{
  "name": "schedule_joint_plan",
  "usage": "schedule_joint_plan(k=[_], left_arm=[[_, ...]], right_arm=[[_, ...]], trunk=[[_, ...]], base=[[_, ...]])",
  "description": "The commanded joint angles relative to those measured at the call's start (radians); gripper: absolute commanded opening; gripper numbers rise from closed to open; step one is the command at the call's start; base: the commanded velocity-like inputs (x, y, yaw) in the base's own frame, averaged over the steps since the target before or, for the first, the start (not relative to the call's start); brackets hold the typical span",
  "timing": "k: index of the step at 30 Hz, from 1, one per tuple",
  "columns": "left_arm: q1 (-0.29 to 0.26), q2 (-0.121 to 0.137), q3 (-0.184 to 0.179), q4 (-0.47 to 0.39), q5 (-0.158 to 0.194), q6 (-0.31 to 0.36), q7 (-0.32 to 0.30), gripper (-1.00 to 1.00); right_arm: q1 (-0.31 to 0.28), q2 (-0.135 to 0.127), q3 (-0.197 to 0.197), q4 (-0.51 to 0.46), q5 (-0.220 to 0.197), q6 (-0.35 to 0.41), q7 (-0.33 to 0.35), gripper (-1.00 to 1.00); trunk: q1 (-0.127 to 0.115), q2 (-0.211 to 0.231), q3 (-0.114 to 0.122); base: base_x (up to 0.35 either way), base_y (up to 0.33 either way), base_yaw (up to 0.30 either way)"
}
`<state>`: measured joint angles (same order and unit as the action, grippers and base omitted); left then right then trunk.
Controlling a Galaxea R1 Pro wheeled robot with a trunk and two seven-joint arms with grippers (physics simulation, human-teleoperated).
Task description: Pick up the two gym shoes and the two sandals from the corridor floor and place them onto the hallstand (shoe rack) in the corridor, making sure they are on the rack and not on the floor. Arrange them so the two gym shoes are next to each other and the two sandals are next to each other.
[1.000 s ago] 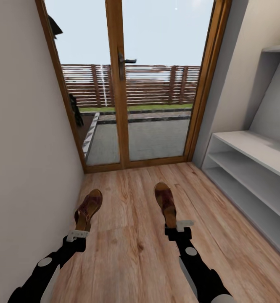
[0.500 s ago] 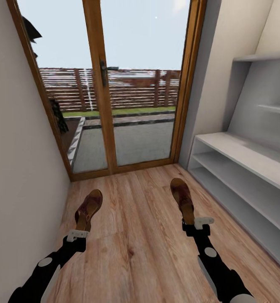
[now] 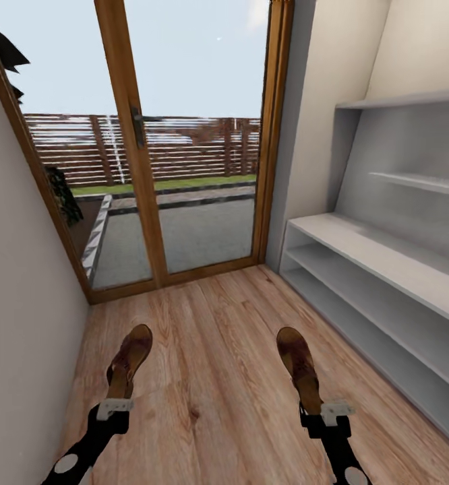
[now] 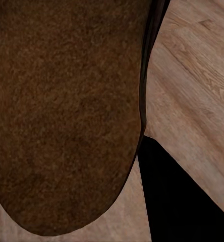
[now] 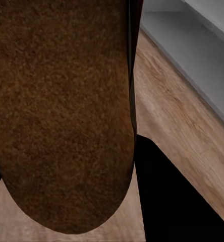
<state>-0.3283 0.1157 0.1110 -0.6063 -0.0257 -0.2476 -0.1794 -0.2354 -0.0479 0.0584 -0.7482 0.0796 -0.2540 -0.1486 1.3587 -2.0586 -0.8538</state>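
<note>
As each dark brown strappy leather sandal (image 3: 129, 364) (image 3: 299, 367) is pinched only at its heel by fingers (image 3: 114, 406) (image 3: 336, 409), droop or slippage before the pale grey-white hallstand (image 3: 386, 259) is risked.

We see our two slim black arms with round light-grey joint caps, each ending in a black wrist block topped by a white bracket.

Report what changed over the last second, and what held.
The view swung right: the glass door slid left in the head picture and more of the hallstand came into sight. Nothing was grasped or released. The left pincer still holds the left sandal and the right pincer the right sandal, both carried above the corridor floor.
</note>
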Motion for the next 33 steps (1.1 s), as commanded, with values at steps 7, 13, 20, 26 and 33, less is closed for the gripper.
schedule_joint_plan(k=[7, 13, 20, 26, 33], left_arm=[[0.062, 0.000, 0.009, 0.027, 0.002, -0.109, 0.037, -1.00], [0.146, -0.003, 0.010, 0.032, 0.008, -0.160, 0.143, -1.00], [0.161, -0.011, 0.009, 0.083, 0.007, -0.213, 0.143, -1.00], [0.170, -0.012, 0.009, 0.077, 0.008, -0.226, 0.141, -1.00], [0.173, -0.013, 0.009, 0.077, 0.008, -0.227, 0.141, -1.00]], right_arm=[[0.050, -0.001, 0.005, 0.033, 0.005, -0.072, -0.013, -1.00], [0.073, -0.001, 0.003, 0.179, 0.002, -0.217, -0.015, -1.00], [0.074, 0.006, 0.003, 0.237, 0.001, -0.290, -0.016, -1.00], [0.074, 0.009, 0.003, 0.252, 0.000, -0.295, -0.015, -1.00], [0.074, 0.010, 0.003, 0.254, 0.000, -0.295, -0.015, -1.00]], trunk=[[0.000, 0.000, 0.008], [0.000, 0.000, 0.015], [0.000, 0.000, 0.023], [0.000, 0.000, 0.030], [0.027, -0.049, 0.016]], base=[[0.000, 0.000, -0.222], [0.000, 0.000, -0.222], [0.000, 0.000, -0.222], [0.000, 0.000, -0.222], [0.000, 0.000, -0.222]])
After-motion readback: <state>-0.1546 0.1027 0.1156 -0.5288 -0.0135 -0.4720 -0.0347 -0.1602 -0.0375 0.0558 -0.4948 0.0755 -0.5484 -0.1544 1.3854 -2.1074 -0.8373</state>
